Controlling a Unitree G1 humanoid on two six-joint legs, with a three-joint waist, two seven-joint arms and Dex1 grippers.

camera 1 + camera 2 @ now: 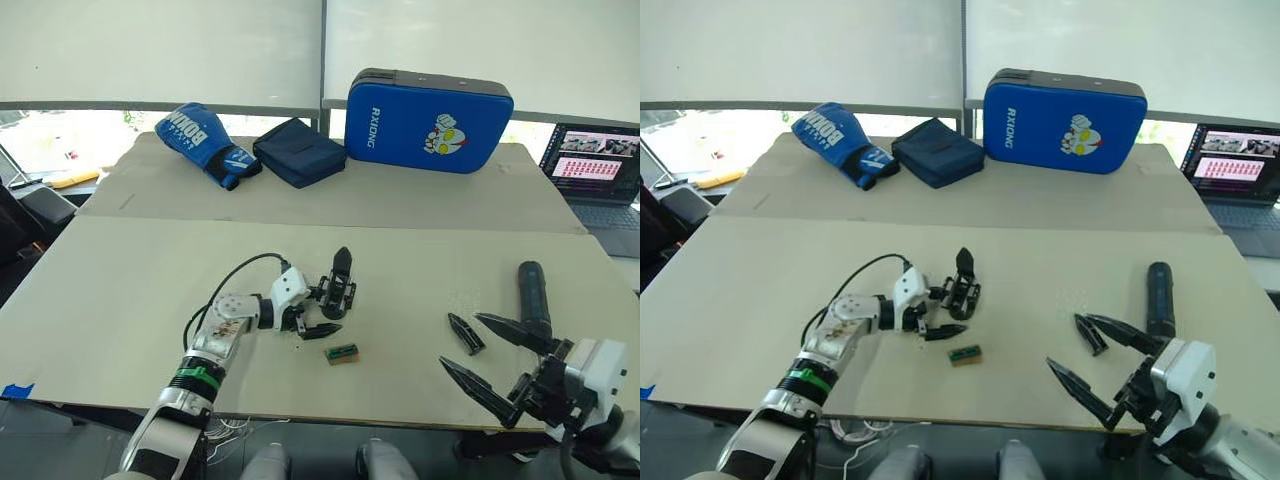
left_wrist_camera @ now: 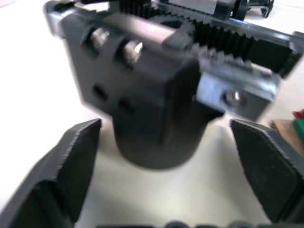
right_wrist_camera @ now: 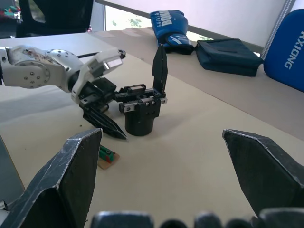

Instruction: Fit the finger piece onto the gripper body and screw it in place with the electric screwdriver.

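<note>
The small black gripper body (image 1: 338, 290), round-based with one pointed finger upright, stands mid-table; the left gripper (image 1: 310, 322) straddles its base, jaws spread and no longer clamped. The flat black tapered finger piece (image 1: 466, 333) lies well to the right, just beside the right gripper (image 1: 478, 352), whose jaws are wide open and empty. The dark cylindrical electric screwdriver (image 1: 533, 295) lies beyond it. Recommended: back the open left jaws away from the round base while the right gripper fetches the finger piece.
</note>
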